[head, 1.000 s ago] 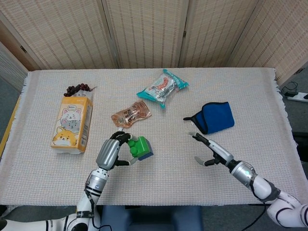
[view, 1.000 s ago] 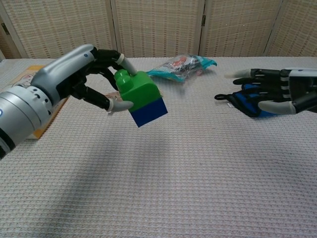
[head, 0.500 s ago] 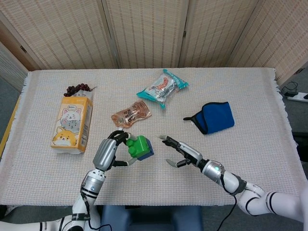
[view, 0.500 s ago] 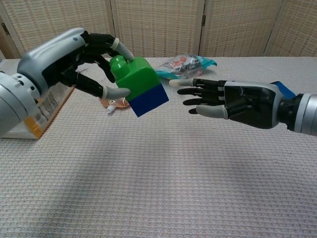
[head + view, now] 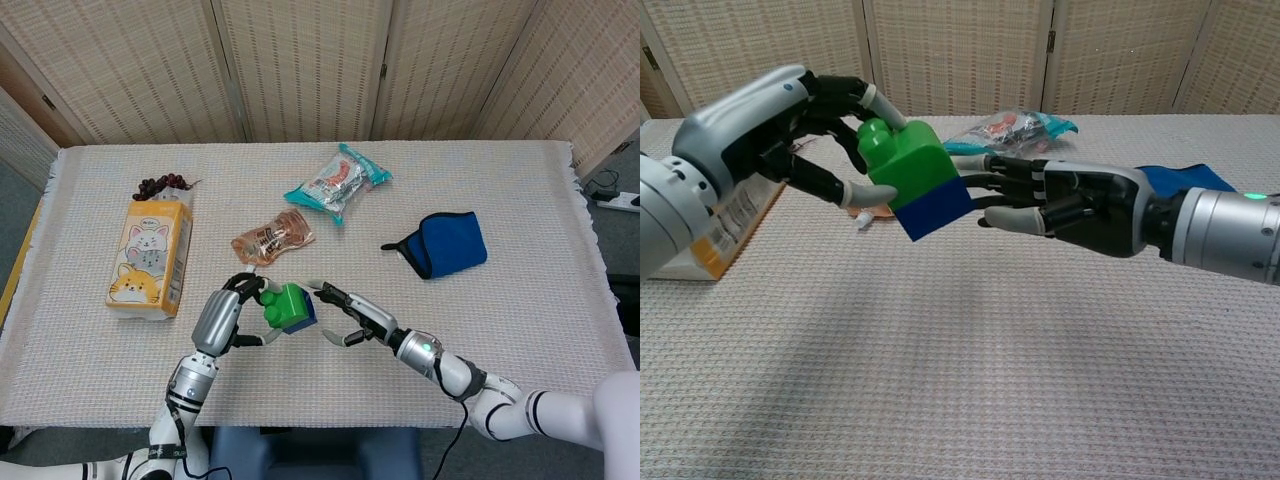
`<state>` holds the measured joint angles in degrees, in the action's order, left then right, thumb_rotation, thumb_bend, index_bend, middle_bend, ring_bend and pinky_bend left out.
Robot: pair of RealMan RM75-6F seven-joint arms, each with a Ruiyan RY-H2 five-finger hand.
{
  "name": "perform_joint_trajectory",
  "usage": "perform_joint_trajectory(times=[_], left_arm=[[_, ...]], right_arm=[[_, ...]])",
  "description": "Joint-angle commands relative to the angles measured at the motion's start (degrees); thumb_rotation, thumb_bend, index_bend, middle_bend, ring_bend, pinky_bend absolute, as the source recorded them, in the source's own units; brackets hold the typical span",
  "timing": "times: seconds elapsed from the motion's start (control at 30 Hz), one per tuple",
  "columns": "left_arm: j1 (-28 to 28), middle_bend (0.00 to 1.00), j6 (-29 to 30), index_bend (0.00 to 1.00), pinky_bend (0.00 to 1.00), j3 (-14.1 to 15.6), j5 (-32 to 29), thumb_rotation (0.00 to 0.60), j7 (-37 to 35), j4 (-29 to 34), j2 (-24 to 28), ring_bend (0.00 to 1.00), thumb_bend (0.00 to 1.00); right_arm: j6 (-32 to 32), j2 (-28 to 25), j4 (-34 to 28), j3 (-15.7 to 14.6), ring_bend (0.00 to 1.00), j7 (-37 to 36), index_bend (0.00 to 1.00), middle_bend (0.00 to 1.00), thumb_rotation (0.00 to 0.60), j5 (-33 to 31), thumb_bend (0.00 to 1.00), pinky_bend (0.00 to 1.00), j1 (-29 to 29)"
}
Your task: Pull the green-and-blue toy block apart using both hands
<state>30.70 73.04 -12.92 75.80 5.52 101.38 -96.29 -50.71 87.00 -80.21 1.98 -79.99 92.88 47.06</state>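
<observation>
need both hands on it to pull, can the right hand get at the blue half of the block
Probably yes. The right hand is open at the blue half, which sticks out clear of the left hand gripping the green top.

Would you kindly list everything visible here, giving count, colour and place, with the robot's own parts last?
toy block: one, green over blue, held above the table's front centre.
carton: one, orange with cartoon cats, left side.
grapes: one dark bunch, behind the carton.
clear snack packet: one, pinkish, centre.
teal snack packet: one, rear centre.
blue pouch: one, right side.
tablecloth: one, beige woven.
folding screen: beige, behind the table.
left hand: grips the block's green part.
right hand: fingers apart, reaching the block's blue end.
</observation>
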Motion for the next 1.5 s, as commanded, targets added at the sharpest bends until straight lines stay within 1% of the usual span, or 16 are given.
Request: perform_joint_trajectory(times=[0.03,0.4,0.47,0.5,0.57,0.63,0.7,0.77,0.8,0.9,1.07,1.33,1.5], left_arm=[[0.06,0.93,0.01,0.79,0.22,0.10,0.07,0.600,0.10,-0.11,-0.26,0.50,0.36],[0.26,0.93,0.12,0.79,0.22,0.45,0.24,0.600,0.83,-0.37,-1.46,0.50,0.36],[0.31,0.93,0.10,0.79,0.22,0.48,0.19,0.600,0.99,-0.27,-1.69,0.50,0.36],[0.32,0.93,0.12,0.79,0.22,0.50,0.21,0.600,1.06,-0.22,-1.83,0.50,0.36],[0.33,0.93,0.15,0.79,0.22,0.59,0.08,0.600,1.35,-0.07,-2.14,0.50,0.36],[0.38,0.93,0.21,0.79,0.22,0.62,0.09,0.600,1.65,0.01,-2.48,0.50,0.36],[0.40,0.93,0.27,0.79,0.22,0.68,0.19,0.600,1.83,0.07,-2.67,0.50,0.36],[0.39,0.93,0.31,0.79,0.22,0.69,0.21,0.600,1.89,0.11,-2.73,0.50,0.36],[0.36,0.93,0.35,0.79,0.22,0.64,0.15,0.600,1.89,0.07,-2.76,0.50,0.36],[0.33,0.93,0.23,0.79,0.22,0.44,-0.26,0.600,1.85,-0.12,-2.72,0.50,0.36],[0.30,0.93,0.05,0.79,0.22,0.15,-0.90,0.600,1.67,-0.56,-2.73,0.50,0.36],[0.03,0.93,0.48,0.79,0.22,-0.44,-1.56,0.600,0.93,-1.16,-3.08,0.50,0.36],[-0.15,0.93,1.03,0.79,0.22,-1.29,-1.83,0.600,-0.16,-0.53,-3.22,0.50,0.36]], right_arm=[[0.69,0.67,0.44,0.52,0.00,0.25,0.00,0.00,0.600,-0.63,0.50,0.00,0.85],[3.65,2.86,0.98,1.69,0.00,1.42,0.00,0.00,0.600,-3.07,0.50,0.00,3.43],[3.85,3.46,1.20,2.01,0.00,2.01,0.02,0.00,0.600,-3.61,0.50,0.00,3.64],[4.10,3.46,1.17,3.14,0.00,1.99,0.04,0.00,0.600,-4.19,0.50,0.00,4.28],[5.24,3.74,0.93,3.80,0.00,2.26,0.10,0.01,0.600,-5.33,0.50,0.00,4.87],[5.53,4.36,0.97,4.25,0.03,3.00,0.18,0.07,0.600,-6.27,0.50,0.02,4.97],[5.41,5.09,1.12,4.55,0.09,4.05,0.28,0.14,0.600,-7.01,0.50,0.08,4.81],[5.30,5.57,1.18,4.84,0.17,4.91,0.40,0.23,0.600,-7.62,0.50,0.17,4.67],[5.20,5.84,1.22,5.05,0.18,5.65,0.41,0.25,0.600,-8.04,0.50,0.18,4.55],[5.10,6.12,0.87,5.39,0.26,7.13,0.52,0.34,0.600,-8.72,0.50,0.28,4.31],[4.62,6.48,0.59,5.92,0.33,9.02,0.59,0.40,0.600,-9.73,0.50,0.36,3.65],[3.76,7.55,1.14,6.66,0.38,12.43,0.69,0.47,0.600,-10.67,0.50,0.39,2.80],[3.36,8.89,1.69,6.79,0.42,15.82,0.75,0.51,0.600,-11.56,0.50,0.41,2.12]])
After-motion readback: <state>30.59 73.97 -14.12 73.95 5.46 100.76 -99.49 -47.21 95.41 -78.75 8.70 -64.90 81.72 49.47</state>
